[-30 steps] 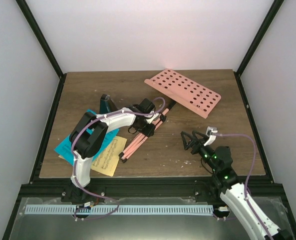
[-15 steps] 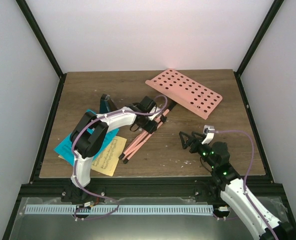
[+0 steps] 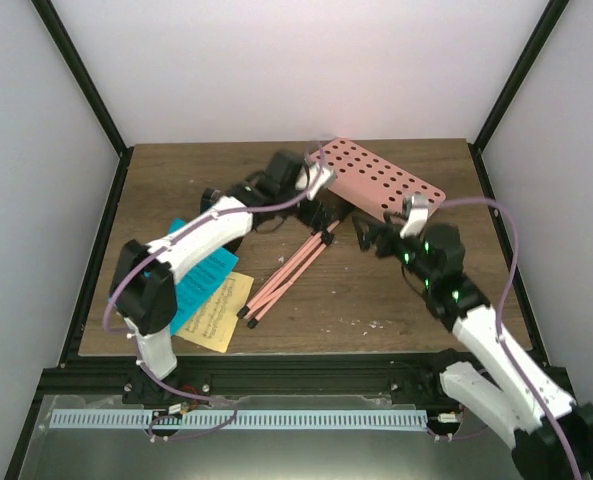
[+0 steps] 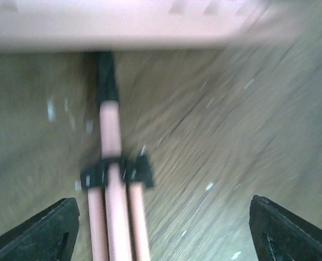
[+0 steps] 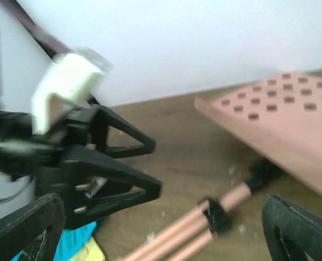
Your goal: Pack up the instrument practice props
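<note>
The pink music stand lies on the table, its hole-punched desk (image 3: 381, 185) at the back and its folded legs (image 3: 286, 272) pointing to the front left. My left gripper (image 3: 328, 212) hovers open over the pole just below the desk. In the left wrist view the legs (image 4: 114, 217) run near the left finger (image 4: 41, 234), which does not touch them. My right gripper (image 3: 368, 237) stands open just right of the pole, with nothing in it; its view takes in the legs (image 5: 177, 234) and the desk (image 5: 280, 119). The cyan page (image 3: 201, 275) and the yellow page (image 3: 216, 312) lie at the left. The black metronome (image 3: 211, 196) is half hidden behind my left arm.
Both arms crowd the middle of the table around the stand's pole. The left gripper's black fingers (image 5: 106, 168) fill the left of the right wrist view. White walls and black frame posts enclose the wooden table (image 3: 416, 300).
My left gripper opened, let go of the folded legs and moved back toward the desk. The right arm reached forward and upward, to the stand's pole.
</note>
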`<move>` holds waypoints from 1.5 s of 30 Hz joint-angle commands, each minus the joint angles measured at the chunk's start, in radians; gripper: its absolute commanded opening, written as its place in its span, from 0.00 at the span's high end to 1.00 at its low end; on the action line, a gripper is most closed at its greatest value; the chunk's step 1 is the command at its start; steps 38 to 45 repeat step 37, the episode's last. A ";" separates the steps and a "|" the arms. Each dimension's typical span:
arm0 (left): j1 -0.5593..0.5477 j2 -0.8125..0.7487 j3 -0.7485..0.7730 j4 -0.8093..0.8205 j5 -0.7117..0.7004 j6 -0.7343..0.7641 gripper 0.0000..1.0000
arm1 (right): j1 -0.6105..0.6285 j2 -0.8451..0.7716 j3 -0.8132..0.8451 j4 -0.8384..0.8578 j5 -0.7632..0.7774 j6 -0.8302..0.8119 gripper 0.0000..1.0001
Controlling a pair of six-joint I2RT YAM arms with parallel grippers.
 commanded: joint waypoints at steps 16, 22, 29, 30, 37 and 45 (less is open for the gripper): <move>1.006 -0.634 -0.510 0.358 -0.050 -0.306 0.06 | -0.823 0.280 0.175 0.072 -0.168 -0.139 0.00; 1.006 -0.746 -0.995 0.818 -0.195 -0.267 0.05 | -0.819 0.237 -0.217 0.594 -0.125 -0.203 0.00; 0.950 -0.582 -1.137 1.145 -0.090 -0.183 0.05 | -0.732 0.389 -0.343 0.912 -0.163 -0.313 0.00; 0.937 -0.553 -1.132 1.187 -0.082 -0.176 0.05 | -0.715 0.414 -0.345 0.939 -0.167 -0.326 0.00; 0.917 -0.405 -1.092 1.287 0.014 -0.162 0.08 | -0.679 0.527 -0.377 1.090 -0.180 -0.345 0.00; 0.917 -0.405 -1.092 1.287 0.014 -0.162 0.08 | -0.679 0.527 -0.377 1.090 -0.180 -0.345 0.00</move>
